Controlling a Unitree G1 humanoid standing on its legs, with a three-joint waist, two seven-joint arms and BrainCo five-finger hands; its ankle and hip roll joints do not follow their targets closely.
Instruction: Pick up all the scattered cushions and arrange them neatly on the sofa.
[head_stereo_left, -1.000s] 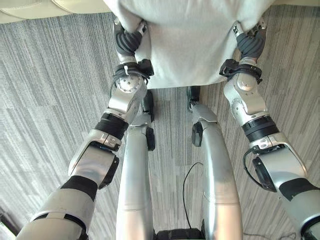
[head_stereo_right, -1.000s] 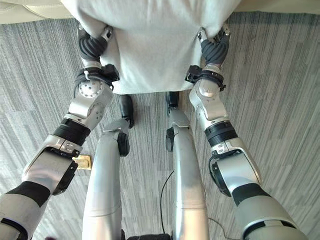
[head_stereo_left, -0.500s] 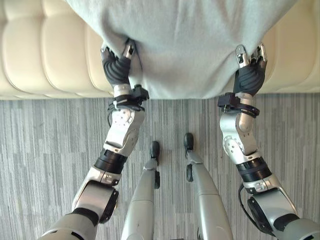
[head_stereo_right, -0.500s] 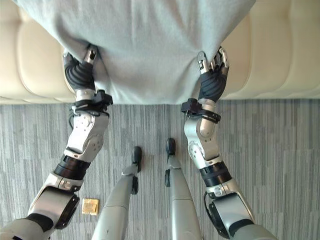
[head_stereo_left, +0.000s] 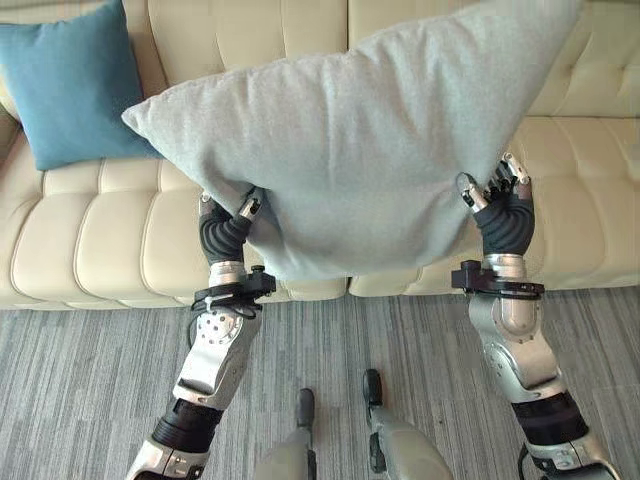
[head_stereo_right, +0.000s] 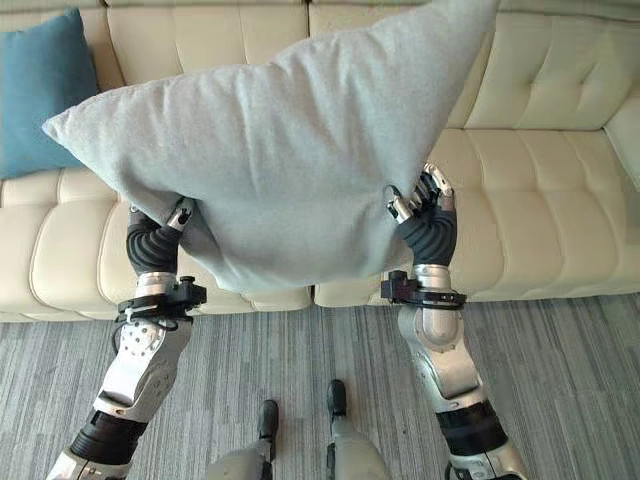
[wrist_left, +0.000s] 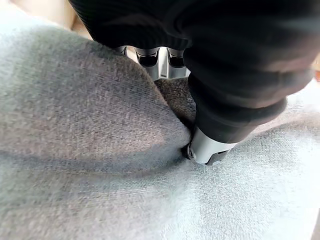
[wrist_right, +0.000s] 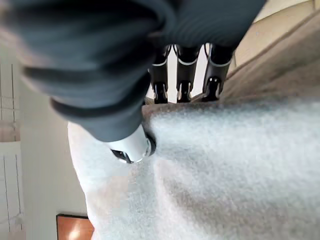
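A large light-grey cushion (head_stereo_left: 350, 150) hangs in the air in front of the cream sofa (head_stereo_left: 90, 240), held up by both hands at its lower edge. My left hand (head_stereo_left: 226, 232) pinches the cushion's lower left part, and the left wrist view shows its thumb (wrist_left: 207, 147) pressed into the grey cloth (wrist_left: 75, 150). My right hand (head_stereo_left: 503, 215) grips the lower right corner; its thumb (wrist_right: 131, 147) and fingers (wrist_right: 185, 75) close on the cloth (wrist_right: 230, 165) in the right wrist view. A blue cushion (head_stereo_left: 70, 85) leans upright against the sofa's backrest at the far left.
The sofa's seat (head_stereo_right: 540, 210) lies bare to the right of the held cushion. Grey striped carpet (head_stereo_left: 80, 390) runs in front of the sofa.
The camera has tilted up, bringing the sofa's backrest and the blue cushion into view. Both hands have lifted the grey cushion higher, in front of the sofa.
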